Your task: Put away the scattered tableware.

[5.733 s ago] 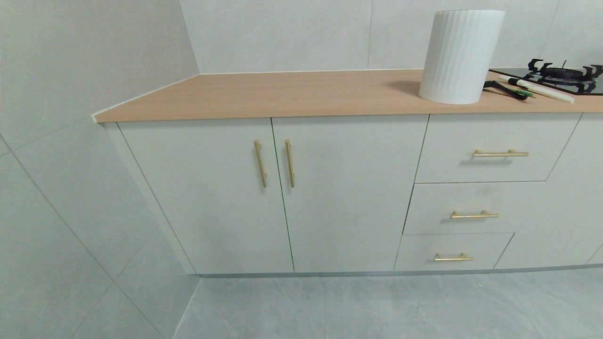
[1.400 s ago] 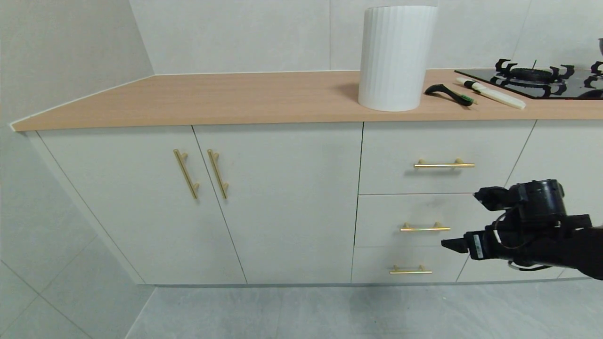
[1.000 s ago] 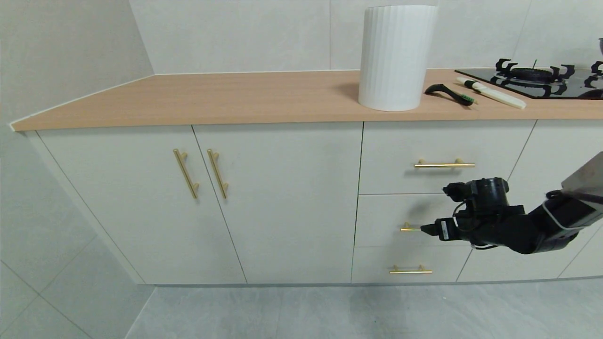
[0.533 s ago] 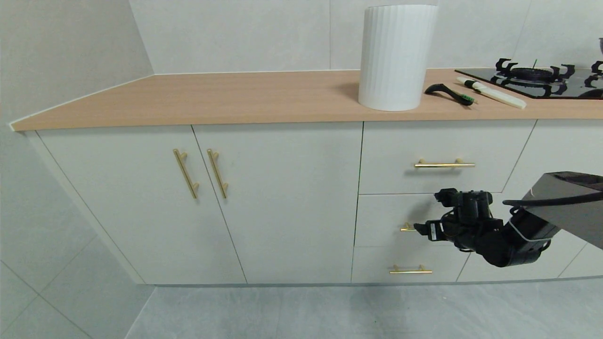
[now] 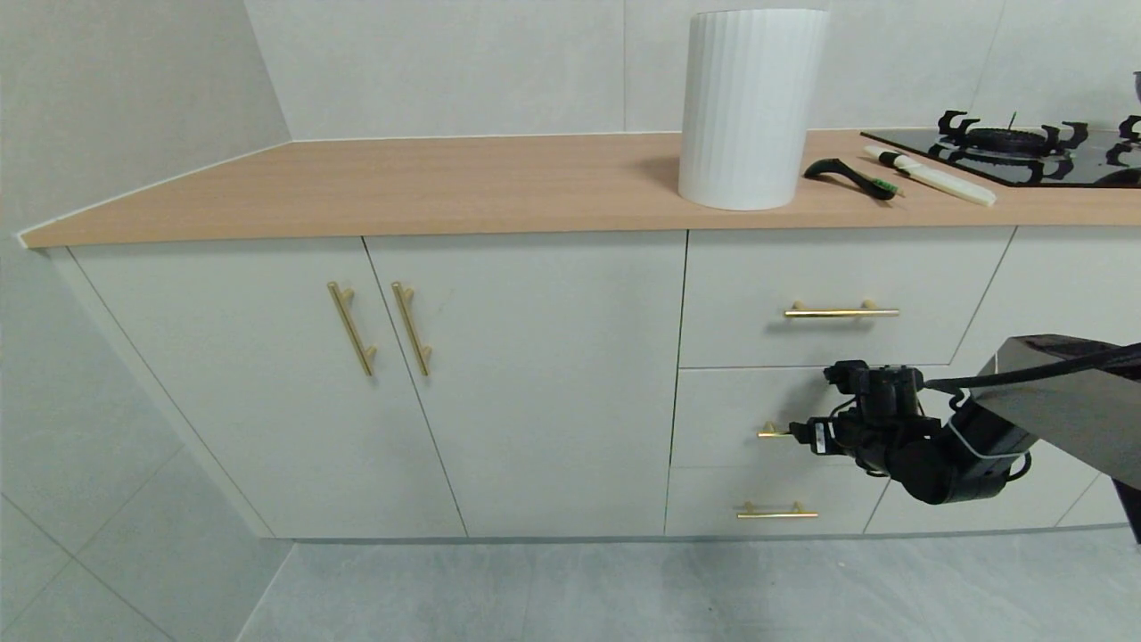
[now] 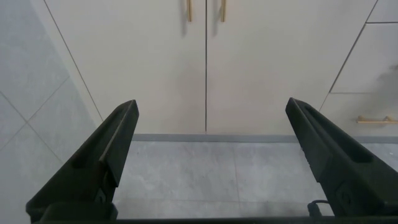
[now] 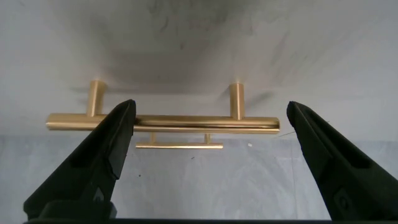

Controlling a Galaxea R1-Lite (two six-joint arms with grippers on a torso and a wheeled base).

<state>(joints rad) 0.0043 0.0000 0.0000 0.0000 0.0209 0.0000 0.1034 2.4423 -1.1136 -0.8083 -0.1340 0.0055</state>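
The right gripper (image 5: 805, 434) hangs with its jaws spread wide, straddling the handle (image 7: 163, 122) of the middle drawer (image 5: 726, 406) without touching the bar. The left gripper (image 6: 210, 106) is also spread wide and holds nothing, aimed low at the cabinet doors (image 6: 205, 62) and the floor.

The countertop (image 5: 446, 187) carries the scattered tableware well above and apart from both grippers. Three drawers are stacked below it, all shut, so their contents are hidden. The middle one looks like the intended store, though that is a judgement.

A tall white ribbed container (image 5: 751, 107) stands upright on the counter. Its inside cannot be seen from here.

Just beside it, towards the hob (image 5: 1007, 147), lie a pale long utensil (image 5: 936, 183) and a shorter dark-handled one (image 5: 847, 176), side by side and near each other. Exactly what each is I cannot tell. Both look light, stiff and thin, and they lie flat on smooth wood. They would probably slide if nudged, so a pinch across the thicker handle end should be safest.

The brass handle is a rigid, smooth round bar on two posts. The firmest hold is likely at its middle, between the posts, so the drawer pulls straight.
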